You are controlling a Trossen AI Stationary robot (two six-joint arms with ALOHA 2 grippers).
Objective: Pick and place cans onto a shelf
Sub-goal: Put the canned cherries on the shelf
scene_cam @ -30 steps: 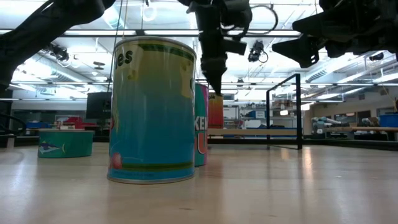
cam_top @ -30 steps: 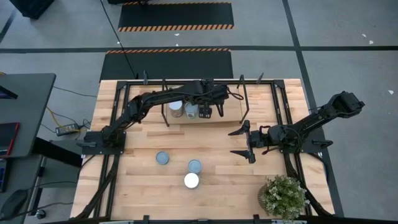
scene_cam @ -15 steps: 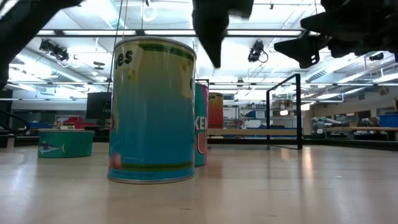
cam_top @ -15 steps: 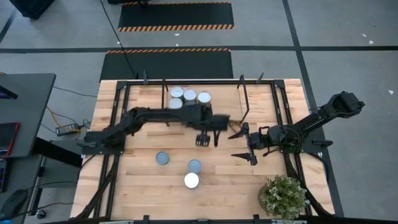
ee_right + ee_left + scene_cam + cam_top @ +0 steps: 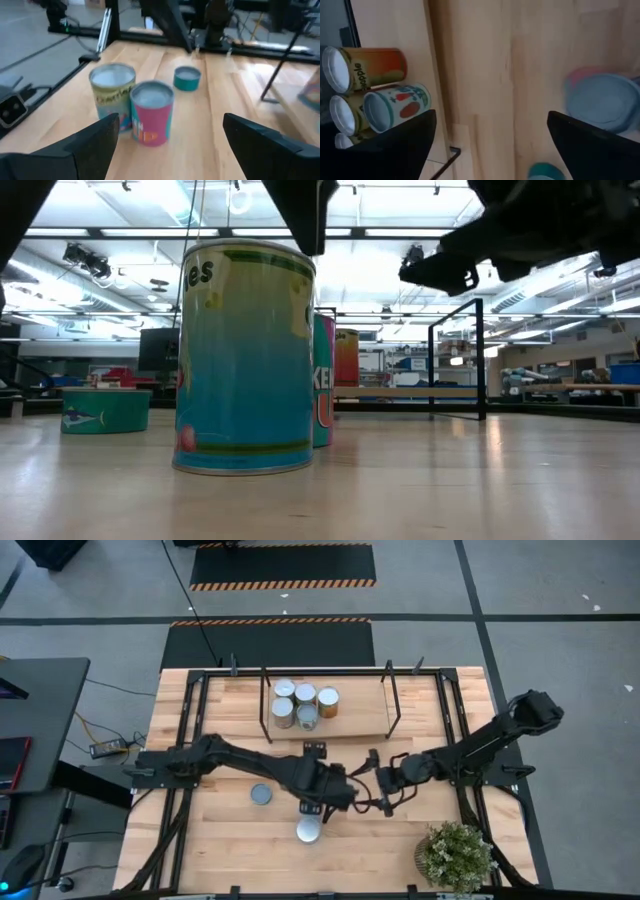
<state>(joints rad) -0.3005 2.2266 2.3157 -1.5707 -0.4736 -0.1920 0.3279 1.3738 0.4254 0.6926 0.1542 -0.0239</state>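
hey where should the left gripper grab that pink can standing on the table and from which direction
Grip the pink can across its round side wall, coming straight down from above. It stands upright, and the left gripper hovers open above it. Keep the fingers off the taller can close beside it.

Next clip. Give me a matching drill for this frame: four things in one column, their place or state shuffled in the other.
Things:
1. orange-sided can
2. low teal can
3. potted plant
4. left gripper

Places or states:
a. near-right corner of the table
b. jaws open, over the loose cans mid-table
c. on the shelf, beside other cans
d. alone on the bare tabletop, off the shelf

Pairs: 1-c, 2-d, 3-a, 4-b

The right gripper hangs open nearby.
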